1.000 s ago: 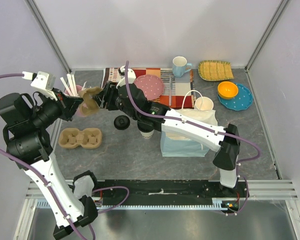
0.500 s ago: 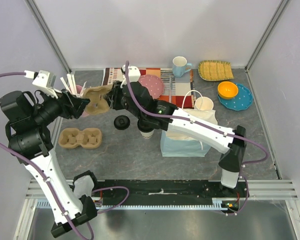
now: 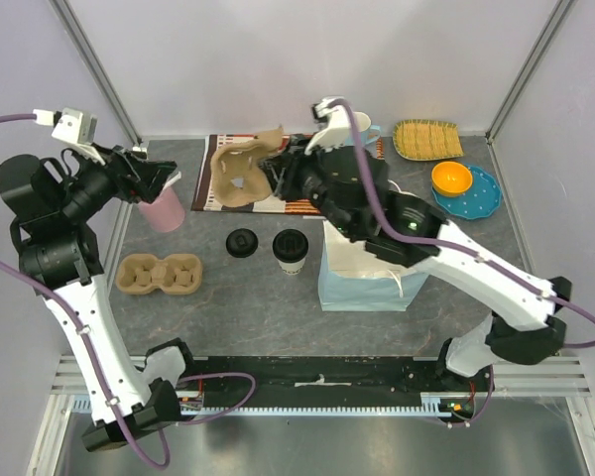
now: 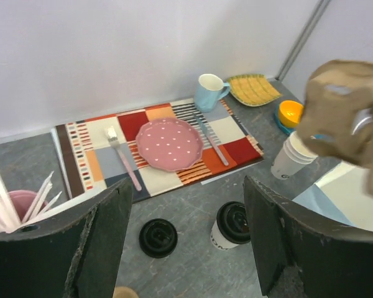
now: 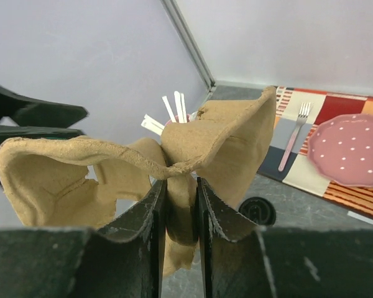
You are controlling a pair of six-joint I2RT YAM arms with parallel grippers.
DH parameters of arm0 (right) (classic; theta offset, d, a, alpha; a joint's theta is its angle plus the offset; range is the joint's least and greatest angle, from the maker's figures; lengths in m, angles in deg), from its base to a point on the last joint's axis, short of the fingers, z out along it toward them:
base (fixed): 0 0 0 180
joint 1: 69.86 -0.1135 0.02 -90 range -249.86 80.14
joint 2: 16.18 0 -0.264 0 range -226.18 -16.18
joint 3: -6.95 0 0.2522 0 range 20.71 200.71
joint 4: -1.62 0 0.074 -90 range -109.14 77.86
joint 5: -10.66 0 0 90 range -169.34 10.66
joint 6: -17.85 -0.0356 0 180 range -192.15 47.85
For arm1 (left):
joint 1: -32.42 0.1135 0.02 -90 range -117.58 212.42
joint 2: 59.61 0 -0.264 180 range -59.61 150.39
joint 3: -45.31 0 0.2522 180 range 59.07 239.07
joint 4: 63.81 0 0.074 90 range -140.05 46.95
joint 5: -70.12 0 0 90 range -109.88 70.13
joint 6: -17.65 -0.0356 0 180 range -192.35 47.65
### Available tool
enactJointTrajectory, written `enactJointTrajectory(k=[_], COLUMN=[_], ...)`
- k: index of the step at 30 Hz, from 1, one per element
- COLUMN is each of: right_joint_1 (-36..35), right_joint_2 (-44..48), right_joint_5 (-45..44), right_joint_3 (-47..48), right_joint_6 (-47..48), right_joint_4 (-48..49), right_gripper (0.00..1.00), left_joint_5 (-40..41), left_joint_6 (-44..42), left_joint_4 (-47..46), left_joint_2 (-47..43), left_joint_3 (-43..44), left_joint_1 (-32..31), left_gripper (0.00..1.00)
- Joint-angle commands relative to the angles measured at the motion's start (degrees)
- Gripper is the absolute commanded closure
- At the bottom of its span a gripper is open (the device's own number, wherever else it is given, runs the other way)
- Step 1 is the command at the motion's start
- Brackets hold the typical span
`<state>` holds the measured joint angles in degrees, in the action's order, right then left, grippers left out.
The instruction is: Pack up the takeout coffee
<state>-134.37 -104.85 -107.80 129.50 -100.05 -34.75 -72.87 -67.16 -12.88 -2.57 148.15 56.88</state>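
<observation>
Between the closed-in fingers of the right gripper (image 5: pixel 180 192) sits the centre ridge of a brown pulp cup carrier (image 5: pixel 81 167). It is pinched flat and held in the air over the back of the table (image 3: pixel 248 307), its wells sagging out to either side. The left gripper (image 4: pixel 186 186) stands wide apart with nothing in it, up beside a pink cup (image 3: pixel 164 208) of white sticks near the left wall.

Nearer the arms, the takeout coffee cup (image 3: pixel 291 248) stands upright on the grey table, just left of a pale blue paper bag (image 3: pixel 362 283). A loose black lid (image 3: pixel 241 242) lies just beside it on the other side. A second carrier (image 3: pixel 159 274) lies flat towards the left edge.

The cup is probably light and thin-walled, so a hard squeeze would dent it. A moderate grip across the wall below the rim looks safest, with the cup kept upright in case it is filled. The held carrier is soft and bends under the pinch.

The cup's top is dark, but whether that is a seated lid or liquid cannot be told for sure. The right arm covers much of the bag's mouth from above. The stacked cream cups (image 4: pixel 291 160) show only in the left wrist view, partly behind the blurred carrier.
</observation>
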Motion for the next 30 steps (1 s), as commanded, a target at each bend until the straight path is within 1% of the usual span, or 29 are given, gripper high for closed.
enactJointTrajectory(k=[1,3,5,6,7,8,9,10,11,12,13,15,16,18,19,21,22,23,26,30], right_joint_1=[-1.4,-1.6,-1.8,-1.8,-1.9,-2.0,-2.1,-2.1,-2.1,-2.1,-2.1,-2.1,-2.1,-2.1,-2.1,-2.0,-2.0,-1.8,-1.6,-0.7], right_joint_2=[6.7,9.3,10.5,11.0,11.1,11.2,11.3,11.3,11.4,11.6,11.7,11.2,11.1,10.5,10.5,10.9,11.8,13.3,14.9,16.2], right_joint_5=[-5.6,-7.0,-8.4,-8.8,-9.2,-9.8,-10.8,-11.5,-11.9,-12.0,-12.1,-11.9,-11.7,-11.2,-10.9,-10.9,-10.0,-10.2,-10.1,-8.2], right_joint_3=[2.1,1.8,2.9,3.9,6.4,7.7,9.1,11.3,12.3,13.0,14.4,16.3,18.0,19.3,20.0,19.4,15.7,13.9,9.7,3.6], right_joint_6=[0.9,-1.1,-2.8,-3.7,-5.7,-6.6,-7.4,-9.4,-10.2,-10.9,-11.8,-14.2,-15.0,-17.2,-17.9,-19.5,-20.5,-21.8,-25.4,-28.8], right_joint_4=[-6.7,-8.8,-13.4,-15.5,-20.8,-23.6,-26.5,-32.2,-34.7,-36.8,-41.0,-45.2,-49.4,-53.6,-57.5,-61.0,-61.0,-60.9,-61.0,-61.0], right_gripper=[0.72,0.70,0.70,0.70,0.70,0.70,0.71,0.71,0.71,0.72,0.72,0.72,0.72,0.72,0.71,0.71,0.71,0.71,0.71,0.68], left_joint_5=[0.0,0.7,1.5,2.3,4.5,5.5,6.8,9.5,10.5,11.4,12.7,13.7,14.6,15.0,15.5,16.3,16.9,16.9,16.8,16.0], left_joint_6=[6.4,6.3,5.7,4.8,1.8,0.1,-1.5,-4.0,-4.8,-5.1,-6.8,-7.1,-7.5,-7.8,-8.5,-9.1,-9.6,-9.6,-8.7,-8.1], left_joint_4=[-8.9,-9.7,-8.7,-7.5,-6.1,-4.1,-1.2,0.2,1.1,2.4,2.5,2.4,2.4,2.4,2.4,2.4,2.4,2.4,2.4,1.8], left_joint_2=[1.3,1.6,2.4,2.9,3.5,3.9,5.1,5.6,6.3,7.6,8.4,10.1,12.3,14.6,16.5,18.9,21.4,22.7,27.2,30.0], left_joint_3=[-3.8,-6.0,-7.6,-7.8,-7.8,-7.9,-8.0,-8.2,-8.4,-8.3,-8.2,-6.9,-6.1,-3.5,-2.5,0.6,1.8,4.3,9.0,10.5], left_joint_1=[-4.9,-8.7,-11.5,-15.5,-18.0,-20.7,-26.6,-29.3,-31.7,-36.4,-38.3,-43.2,-44.6,-48.3,-49.4,-52.9,-54.0,-55.8,-58.3,-59.8], left_gripper=[0.23,0.23,0.24,0.24,0.25,0.25,0.25,0.25,0.25,0.25,0.25,0.25,0.25,0.25,0.25,0.25,0.24,0.24,0.23,0.23])
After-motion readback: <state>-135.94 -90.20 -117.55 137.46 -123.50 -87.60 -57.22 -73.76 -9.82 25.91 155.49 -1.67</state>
